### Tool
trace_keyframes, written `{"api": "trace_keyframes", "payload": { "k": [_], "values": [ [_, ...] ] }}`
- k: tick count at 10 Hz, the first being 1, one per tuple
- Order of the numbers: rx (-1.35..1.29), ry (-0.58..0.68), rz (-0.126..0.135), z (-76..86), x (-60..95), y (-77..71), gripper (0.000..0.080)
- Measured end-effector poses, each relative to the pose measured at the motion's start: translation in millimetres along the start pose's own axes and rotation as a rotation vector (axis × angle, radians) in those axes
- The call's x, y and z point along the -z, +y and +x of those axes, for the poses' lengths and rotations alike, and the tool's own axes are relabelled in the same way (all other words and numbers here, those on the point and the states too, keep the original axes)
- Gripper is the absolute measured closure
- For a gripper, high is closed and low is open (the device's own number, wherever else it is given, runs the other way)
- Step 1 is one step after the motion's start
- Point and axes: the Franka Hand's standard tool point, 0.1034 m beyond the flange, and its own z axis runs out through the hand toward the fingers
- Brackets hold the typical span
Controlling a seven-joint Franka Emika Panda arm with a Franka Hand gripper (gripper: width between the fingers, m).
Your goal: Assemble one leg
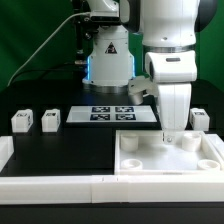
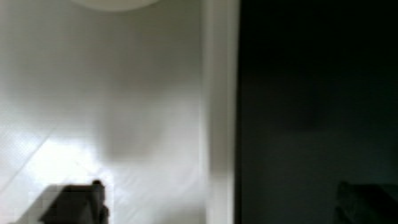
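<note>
Three white legs show in the exterior view: two (image 1: 20, 122) (image 1: 50, 120) stand on the black table at the left, and one (image 1: 198, 119) stands at the right behind the tabletop. The white tray-like tabletop (image 1: 150, 165) lies at the front right. My gripper (image 1: 170, 132) points down over the tabletop's far side. In the wrist view my gripper (image 2: 217, 205) is open. Its dark fingertips (image 2: 71, 205) stand wide apart on either side of the tabletop's wall (image 2: 221, 110), with nothing held. A round corner hole (image 2: 116, 3) shows at the frame's edge.
The marker board (image 1: 118, 113) lies behind the tabletop in the middle. A low white rail (image 1: 60, 185) runs along the front left, with a white block (image 1: 5, 150) at the left edge. The robot base (image 1: 108, 55) stands at the back.
</note>
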Motion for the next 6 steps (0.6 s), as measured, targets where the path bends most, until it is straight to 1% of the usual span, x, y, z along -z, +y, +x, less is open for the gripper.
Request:
{"api": "trace_keyframes", "payload": {
  "k": [1, 2, 5, 6],
  "values": [
    [-0.049, 0.001, -0.017, -4.1, 6.2, -7.6, 0.0151],
    [-0.082, -0.004, -0.016, -6.9, 11.4, -15.6, 0.0151],
    [-0.226, -0.009, -0.033, -9.3, 30.3, -29.0, 0.0150],
    [-0.265, -0.010, -0.035, -9.9, 32.6, -31.4, 0.0150]
  ]
}}
